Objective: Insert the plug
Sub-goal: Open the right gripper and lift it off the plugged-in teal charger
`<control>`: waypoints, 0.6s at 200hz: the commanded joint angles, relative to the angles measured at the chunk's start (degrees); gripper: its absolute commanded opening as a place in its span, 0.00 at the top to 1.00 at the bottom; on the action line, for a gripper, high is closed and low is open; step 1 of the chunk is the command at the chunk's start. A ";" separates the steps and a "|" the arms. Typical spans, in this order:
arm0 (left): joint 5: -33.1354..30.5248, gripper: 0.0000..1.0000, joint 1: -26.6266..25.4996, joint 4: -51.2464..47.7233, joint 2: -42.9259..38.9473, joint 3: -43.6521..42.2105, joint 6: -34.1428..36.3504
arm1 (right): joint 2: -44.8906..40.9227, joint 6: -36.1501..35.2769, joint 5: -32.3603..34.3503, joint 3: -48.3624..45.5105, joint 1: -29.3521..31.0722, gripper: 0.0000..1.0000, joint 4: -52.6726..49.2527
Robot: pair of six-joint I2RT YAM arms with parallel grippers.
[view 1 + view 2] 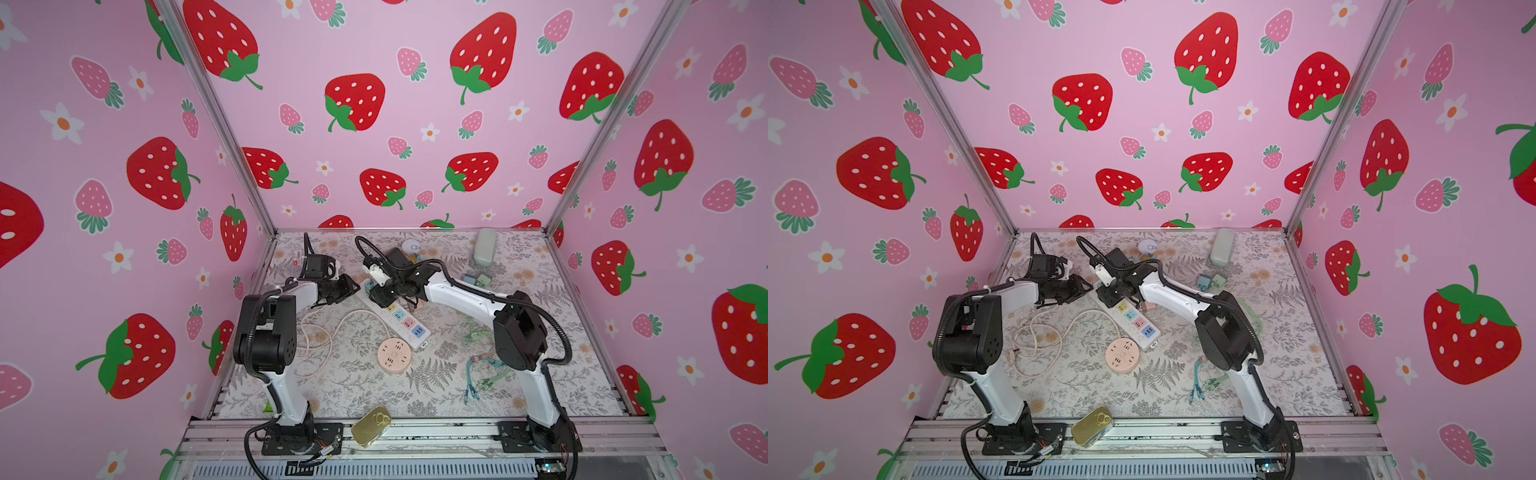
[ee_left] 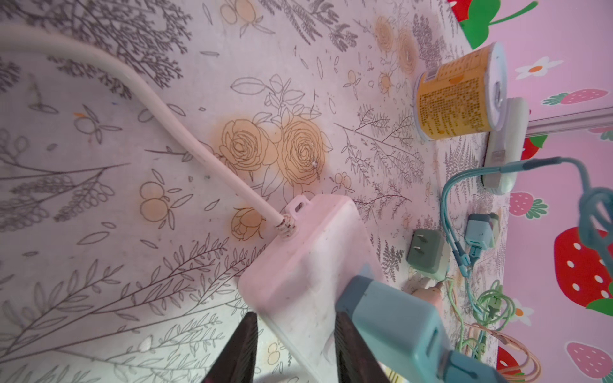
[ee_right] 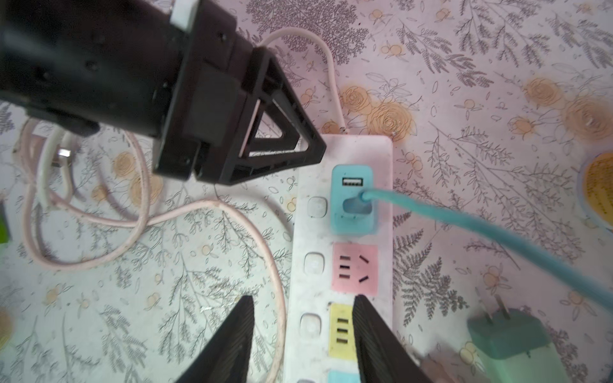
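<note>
A light blue plug (image 3: 353, 199) with a teal cable (image 3: 481, 232) sits in the end socket of the white power strip (image 3: 384, 156), next to the pink socket (image 3: 354, 269). My right gripper (image 3: 303, 300) hovers open above the strip near the yellow socket, holding nothing. My left gripper (image 2: 295, 316) straddles the cord end of the strip (image 2: 308, 252), close beside the plug (image 2: 391, 318). Its jaws stand apart, with table showing between one finger and the strip. In both top views the two grippers (image 1: 353, 286) (image 1: 380, 295) meet at the strip's far end (image 1: 1136, 322).
A round pink socket (image 1: 394, 350) lies near the strip's front end, with its pink cord (image 3: 132, 222) looped to the left. A green adapter (image 3: 507, 335), an orange can (image 2: 454, 96), tangled cables (image 1: 482, 365), a grey-green case (image 1: 484, 247) and a gold tin (image 1: 371, 424) lie around.
</note>
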 commanded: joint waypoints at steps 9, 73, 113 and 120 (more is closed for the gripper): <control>1.22 0.55 0.44 -2.65 -3.30 0.54 -0.65 | -8.48 1.45 -5.29 -10.15 -0.07 0.45 5.35; -0.01 0.43 0.40 -5.23 -11.81 -2.48 -1.46 | -19.46 -1.98 -2.92 -27.18 -4.83 0.45 11.73; -0.68 0.39 -0.17 -4.51 -19.44 -8.77 -2.81 | -19.24 -7.03 -1.94 -30.79 -9.52 0.45 14.16; -1.17 0.39 -0.30 -4.49 -20.81 -9.83 -2.79 | -19.15 -8.01 -1.99 -31.26 -10.16 0.45 15.09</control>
